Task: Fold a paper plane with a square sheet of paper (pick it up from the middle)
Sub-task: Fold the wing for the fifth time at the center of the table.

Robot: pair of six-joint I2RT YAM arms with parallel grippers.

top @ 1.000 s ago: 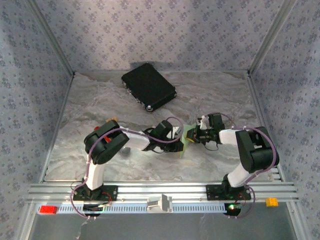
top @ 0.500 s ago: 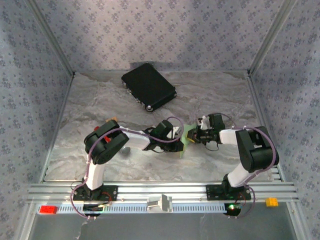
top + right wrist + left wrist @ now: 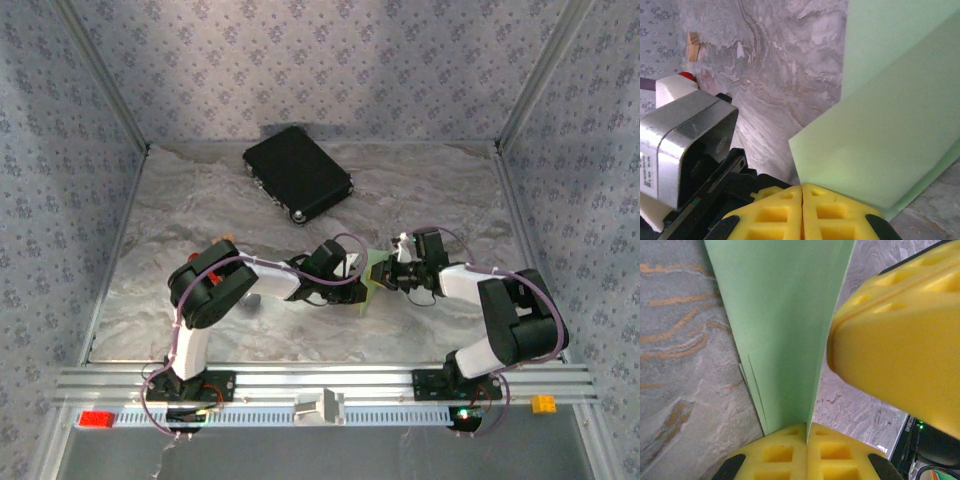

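Mostly lost from above behind both wrists: thin, matte light-green square sheet of paper (image 3: 370, 279), creased, held over the marbled table (image 3: 200, 200) between the arms. Pinched at one edge in left gripper (image 3: 806, 435), hollowed yellow foam pads (image 3: 780, 453) pressed together; clamped likewise in right gripper (image 3: 802, 194). Outline cropped up close.

Top view was evenly lit from above, diffuse, a bit grainy and low-res, with soft faint shadows on the marble table (image 3: 200, 190). Wrist views were bright and slightly wide-angle, nearest foreground soft. Green paper (image 3: 890, 125) looked pale and washed, darker along its lower layer.
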